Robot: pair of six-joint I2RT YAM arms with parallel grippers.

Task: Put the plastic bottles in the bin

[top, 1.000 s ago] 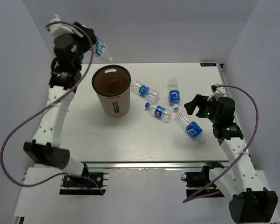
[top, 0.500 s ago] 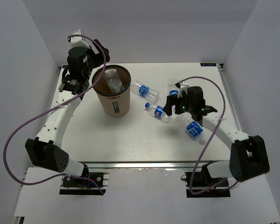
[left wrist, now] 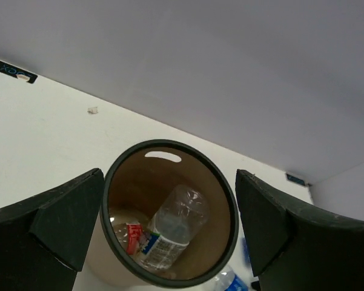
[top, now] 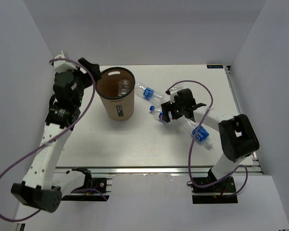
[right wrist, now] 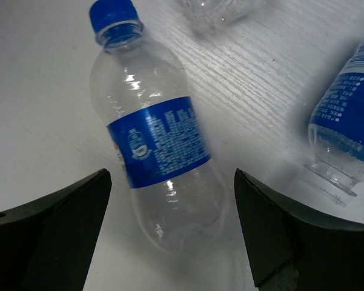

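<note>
3 plastic bottles are plain on the white table (top: 106,144) in the top view; the right arm may hide another. Nearest lies the near-right bottle (top: 202,134), partly under the right arm.

Just beyond it, the right gripper (right wrist: 171,200) hangs over the blue-capped bottle (right wrist: 158,151), its jaws spread wide and empty. In the wrist view this bottle lies on its side between the 2 fingers (right wrist: 54,236), cap pointing away, base nearest the wrist, touching neither finger. It sits slightly skewed to the jaw line and a little closer to the left finger.

To do the pick well, I judge the wrist should come straight down with the fingers straddling the labelled middle, then close gently, since thin clear plastic will likely buckle or squirt out under a hard pinch. The neighbouring uncapped bottle (right wrist: 345,130) lies just beside the right finger, so that finger could nudge it on the descent.

Farther off, the far bottle (top: 145,91) lies just right of the bin (top: 116,109), which stands upright at the table's far left. 2 binned bottles rest inside, 1 leaning on the wall. The left gripper (left wrist: 169,182) hovers above the bin's far-left side, jaws apart, holding nothing.
</note>
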